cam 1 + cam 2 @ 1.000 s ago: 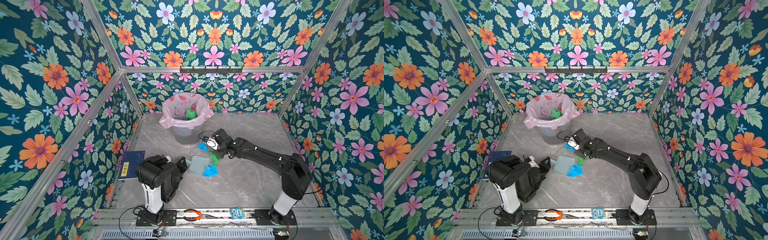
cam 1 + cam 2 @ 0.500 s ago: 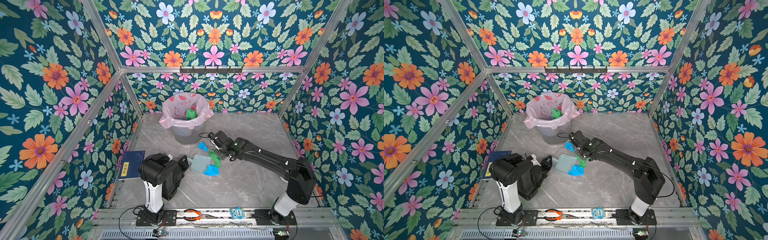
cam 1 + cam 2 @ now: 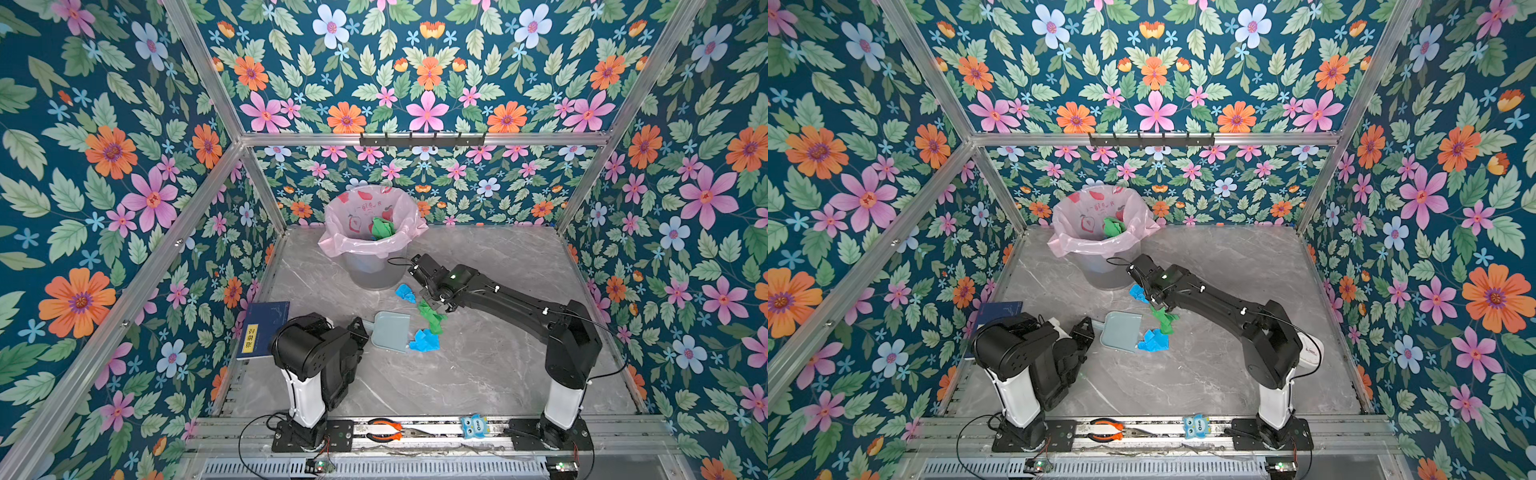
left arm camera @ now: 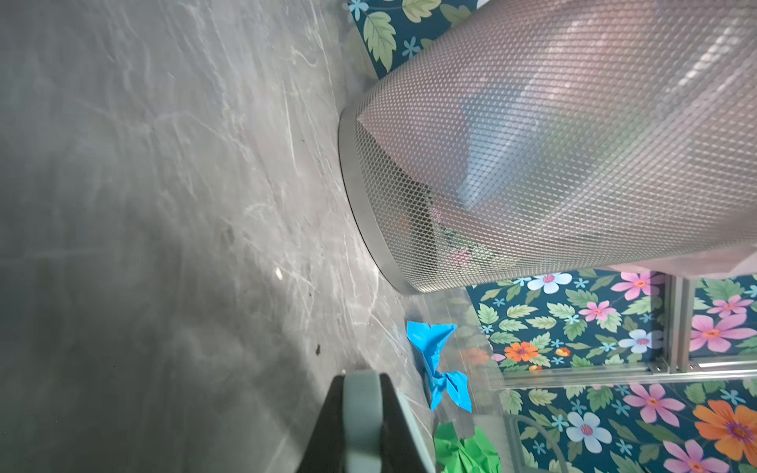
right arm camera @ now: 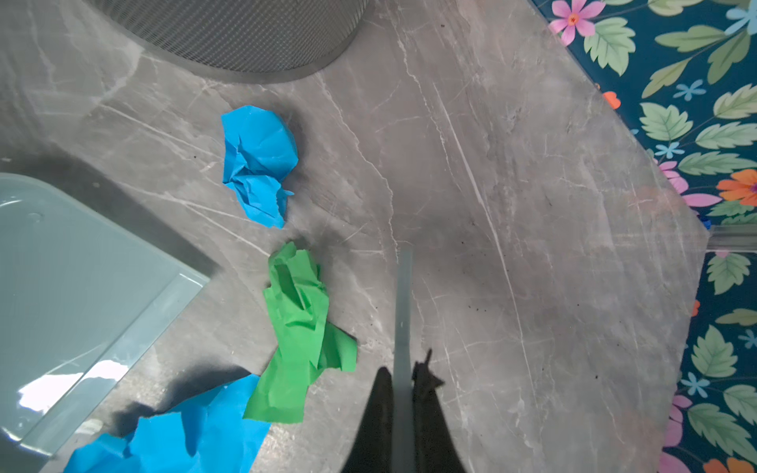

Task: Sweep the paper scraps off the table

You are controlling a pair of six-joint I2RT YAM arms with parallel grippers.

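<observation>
Table: grey marble top, floral panels on 3 sides, seen in both top views. 3 paper scraps are found on it, approx. mid-table, in front of the bin.

- Blue scrap: crumpled, near bin base, clear of it.
- Green scrap: crumpled, betw. the blue scrap and the 2nd blue scrap.
- 2nd blue scrap: at the dustpan lip. Touching vs. just beside can't be told.

Dustpan: pale grey-green, laid flat on table, lip turned toward the scraps.

L gripper: clamped on the dustpan handle. In L wrist view the handle is seen pinched betw. black fingers.

R gripper: arm extended toward bin, gripper just beside green scrap. In R wrist view the jaws are seen closed tight on a thin grey strip. The strip sticks out fwd over the table, beside the green scrap w/o touching it. Whether the strip tip meets the table can't be told.

Bin: mesh wall, pink liner folded over rim, green paper inside.

Also noted: blue book at left table edge by L arm; pliers on front rail.
</observation>
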